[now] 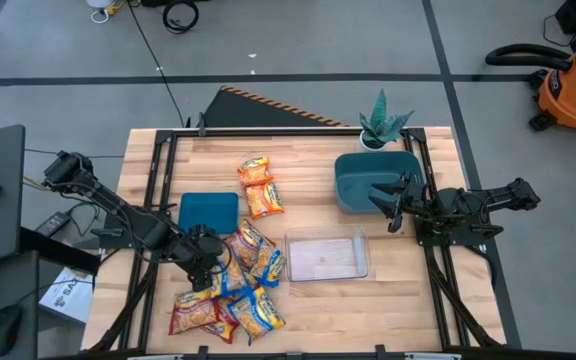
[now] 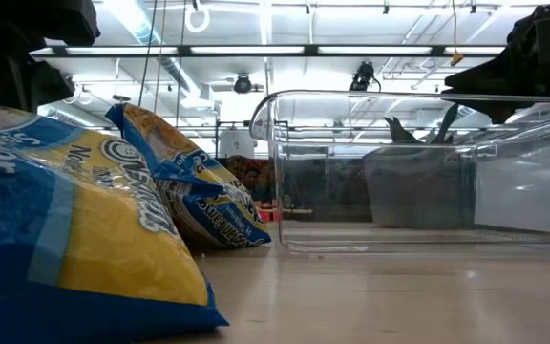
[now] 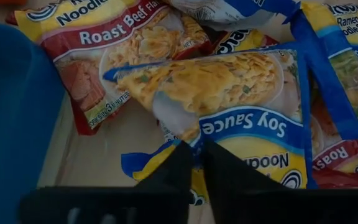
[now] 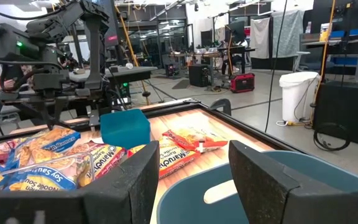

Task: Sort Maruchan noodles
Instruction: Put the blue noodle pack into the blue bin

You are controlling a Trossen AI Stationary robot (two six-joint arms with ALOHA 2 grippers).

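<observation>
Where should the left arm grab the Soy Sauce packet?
By its crimped corner edge, coming from above. The Soy Sauce packet lies tilted on top of the pile, its blue seam raised clear of the Roast Beef packet. The left gripper already has its fingers pinched there.

Two dark, near-black jointed arms are seen from above, each built of slim tubular links joined by bulkier rounded housings. The left arm's black two-fingered claw [image 1: 204, 262] is made of flat matte plates that narrow toward the tips. The right arm's black two-fingered claw [image 1: 395, 203] is formed of broad, blocky, angular fingers [image 4: 263, 177] with bevelled edges. A small green indicator light is shown on the left arm's upper housing. Thin dark cables appear to be routed along the links.
</observation>
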